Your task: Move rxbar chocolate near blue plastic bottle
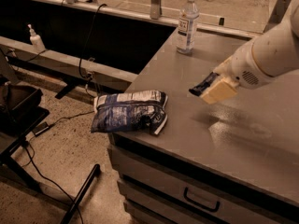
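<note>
The rxbar chocolate [203, 84] is a small dark bar held in my gripper [214, 87], lifted above the grey counter [196, 125] near its middle. The gripper's pale fingers [219, 90] are shut on the bar, whose dark end sticks out to the left. The blue plastic bottle [187, 24], clear with a white cap and label, stands upright at the counter's far edge, well beyond the gripper. My white arm [266, 55] comes in from the right.
A large blue-and-white chip bag [128, 111] lies at the counter's left front edge, partly overhanging. A drawer handle [201, 199] is below. A small white pump bottle [35, 40] stands on a ledge at left. Cables and a stand are on the floor.
</note>
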